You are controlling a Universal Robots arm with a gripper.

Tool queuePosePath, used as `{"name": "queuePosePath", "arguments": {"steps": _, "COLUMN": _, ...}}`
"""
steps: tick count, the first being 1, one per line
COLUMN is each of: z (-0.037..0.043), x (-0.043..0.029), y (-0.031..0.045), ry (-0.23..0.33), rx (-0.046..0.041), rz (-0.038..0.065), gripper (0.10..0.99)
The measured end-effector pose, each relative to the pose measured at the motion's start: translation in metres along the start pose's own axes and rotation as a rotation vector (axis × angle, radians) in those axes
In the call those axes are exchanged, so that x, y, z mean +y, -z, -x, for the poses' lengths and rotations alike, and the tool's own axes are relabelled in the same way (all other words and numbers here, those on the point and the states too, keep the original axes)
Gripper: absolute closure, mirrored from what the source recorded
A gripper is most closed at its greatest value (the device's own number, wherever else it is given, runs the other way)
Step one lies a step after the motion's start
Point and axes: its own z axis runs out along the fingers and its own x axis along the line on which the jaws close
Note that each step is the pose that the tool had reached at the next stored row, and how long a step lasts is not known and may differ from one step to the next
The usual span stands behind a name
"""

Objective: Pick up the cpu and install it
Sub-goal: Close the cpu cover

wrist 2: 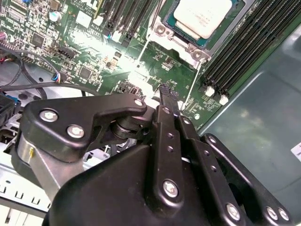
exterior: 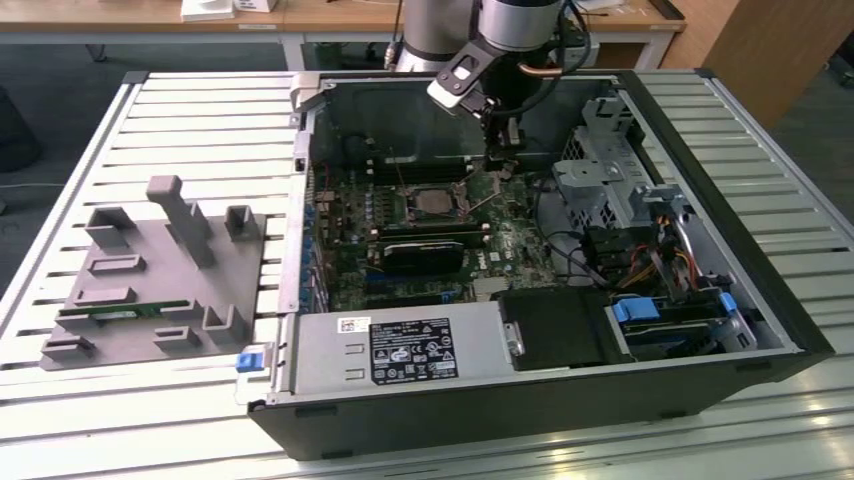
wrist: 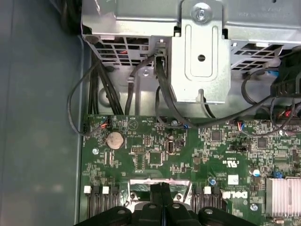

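The exterior view looks steeply down from well above onto the open black metal computer case lying on the pale slatted metal tabletop, taking in the whole scene. Both wrist views sit close over the green motherboard inside the case. Each looks past the black gripper: the first faces the silver sheet-metal drive cage, the second the square silver-topped cpu.
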Motion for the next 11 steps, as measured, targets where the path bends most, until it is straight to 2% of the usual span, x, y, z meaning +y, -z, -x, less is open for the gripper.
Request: {"name": "queuePosePath", "arguments": {"steps": 11, "z": -0.0018, "x": 0.0089, "y": -0.0039, "ry": 0.000, "rx": -0.0009, "rz": 0.000, "gripper": 0.980}}
